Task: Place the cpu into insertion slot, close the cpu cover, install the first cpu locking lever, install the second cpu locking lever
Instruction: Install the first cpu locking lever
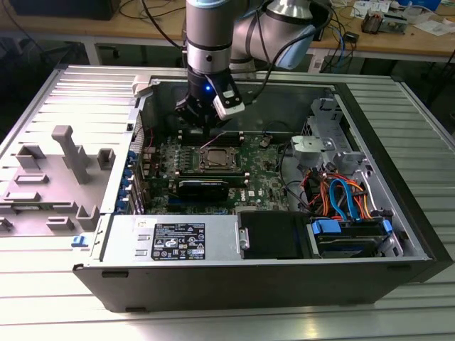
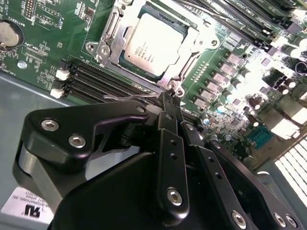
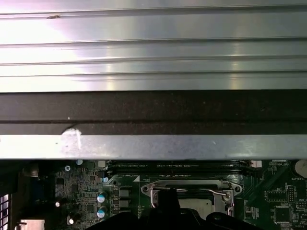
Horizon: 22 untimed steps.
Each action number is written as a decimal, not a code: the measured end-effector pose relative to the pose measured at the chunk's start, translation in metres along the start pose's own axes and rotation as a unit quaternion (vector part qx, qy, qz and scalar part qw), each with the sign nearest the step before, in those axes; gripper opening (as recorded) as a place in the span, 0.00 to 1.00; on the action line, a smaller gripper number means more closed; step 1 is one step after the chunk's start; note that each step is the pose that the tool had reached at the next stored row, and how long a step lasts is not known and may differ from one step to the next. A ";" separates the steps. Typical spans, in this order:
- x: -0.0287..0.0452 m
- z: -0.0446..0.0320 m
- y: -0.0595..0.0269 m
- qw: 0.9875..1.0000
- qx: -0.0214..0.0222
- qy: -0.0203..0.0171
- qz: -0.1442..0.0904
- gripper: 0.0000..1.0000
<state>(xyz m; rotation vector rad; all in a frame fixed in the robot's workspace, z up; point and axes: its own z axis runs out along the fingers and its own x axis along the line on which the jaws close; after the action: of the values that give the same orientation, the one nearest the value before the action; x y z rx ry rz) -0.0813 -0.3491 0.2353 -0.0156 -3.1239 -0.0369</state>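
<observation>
Silver ribbed metal forms the surface (image 1: 43, 284) that carries a big black and grey computer case (image 1: 256, 284) lying open on its side. At the case's nine o'clock in the exterior view stands a pale grey plastic fixture (image 1: 67, 153). The grey and light-blue robot arm (image 1: 210, 35) comes down into the case from twelve o'clock. Inside lies the green rectangular motherboard (image 1: 259, 167). The black claw (image 1: 206, 124) hangs low over the board's twelve o'clock side. The small square insertion slot with its silver metal rim (image 1: 202, 159) sits just beyond it, at about five o'clock from the claw. In the second wrist view the thin square silver cpu cover (image 2: 111, 38) lies flat over the slot. The small square cpu with its dull grey metal top (image 2: 152, 42) shows through the cover's cut-out, already seated in the slot. In that view the claw (image 2: 169, 99) has its two black fingers drawn together at one corner of the slot. A thin bent silver wire lever (image 2: 127, 97) runs up to the fingertips (image 2: 165, 106). The tips do not pinch that wire; whether they touch it, I cannot tell.
</observation>
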 end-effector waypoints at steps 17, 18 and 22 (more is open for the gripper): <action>-0.0037 0.0088 0.0021 1.000 0.000 0.000 -0.005 0.11; -0.0038 0.0099 0.0021 1.000 0.000 0.000 -0.005 0.11; -0.0042 0.0130 0.0020 1.000 0.000 0.000 -0.005 0.11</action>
<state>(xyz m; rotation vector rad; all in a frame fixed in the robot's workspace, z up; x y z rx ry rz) -0.0774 -0.3468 0.2223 0.0016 -3.1237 -0.0362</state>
